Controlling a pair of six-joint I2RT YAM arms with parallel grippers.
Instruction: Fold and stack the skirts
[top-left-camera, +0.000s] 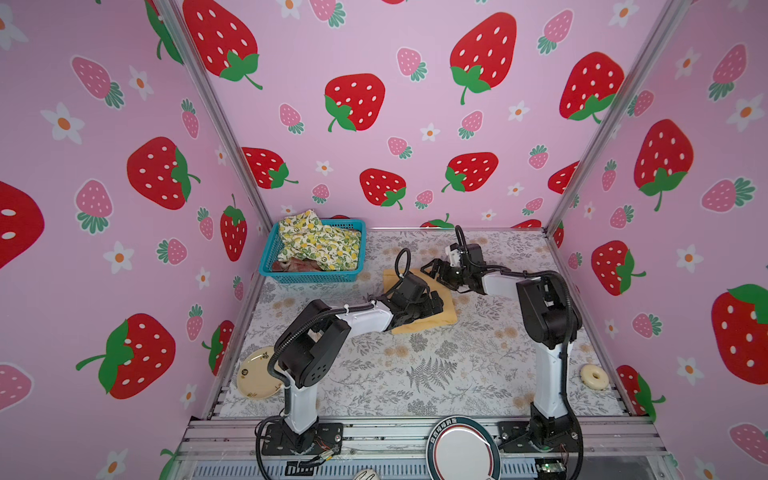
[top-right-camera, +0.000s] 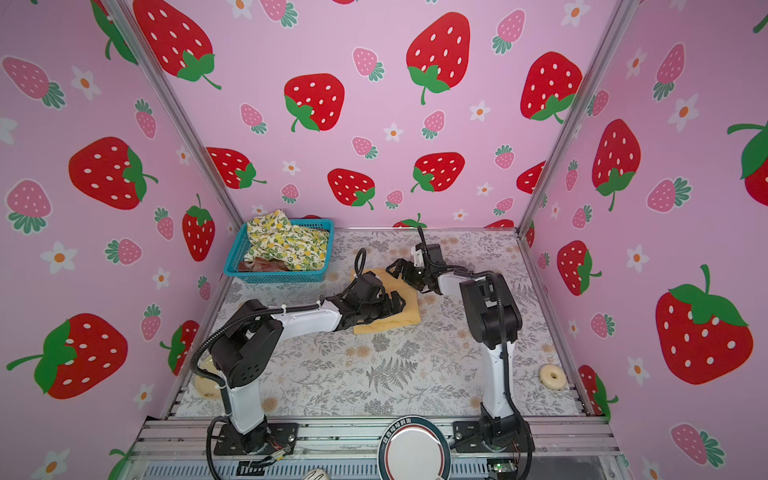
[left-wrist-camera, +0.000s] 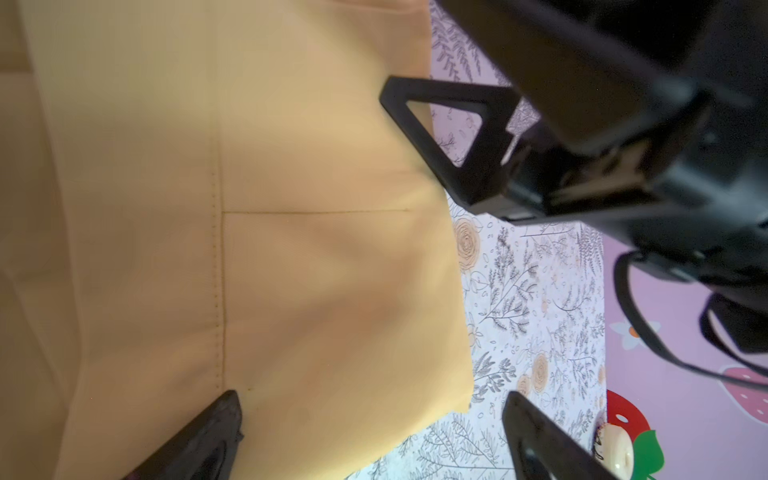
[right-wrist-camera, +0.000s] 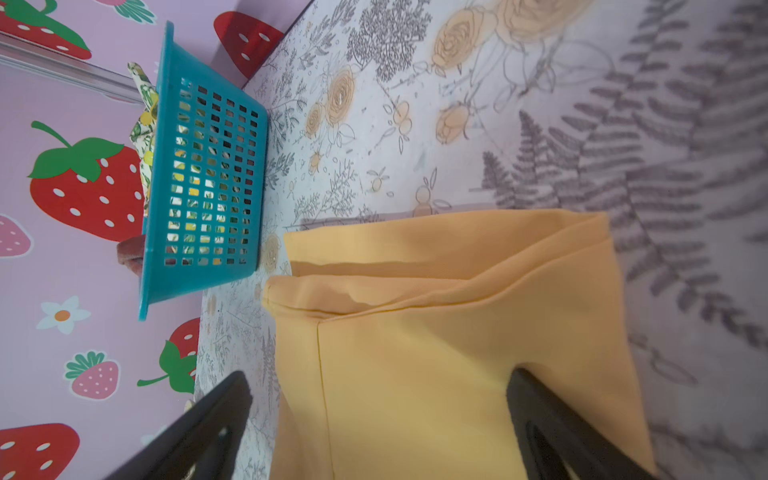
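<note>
While the left tool (left-wrist-camera: 370, 397) gapes, the mustard skirt (right-wrist-camera: 457, 353) lies folded.

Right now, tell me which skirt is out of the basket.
The mustard-yellow skirt, lying folded on the table; the lemon-print skirt and the plaid skirt sit in the teal basket.

Mustard-yellow skirt (left-wrist-camera: 249, 208) lies flat on the floral surface (left-wrist-camera: 540, 311). Left gripper (left-wrist-camera: 372, 399) fingers (left-wrist-camera: 208, 436) spread wide, empty: one over cloth, one over bare surface.

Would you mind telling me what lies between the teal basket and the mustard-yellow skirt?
Nothing but bare floral tablecloth: the right wrist view shows that strip between the teal basket and the mustard-yellow skirt.
</note>
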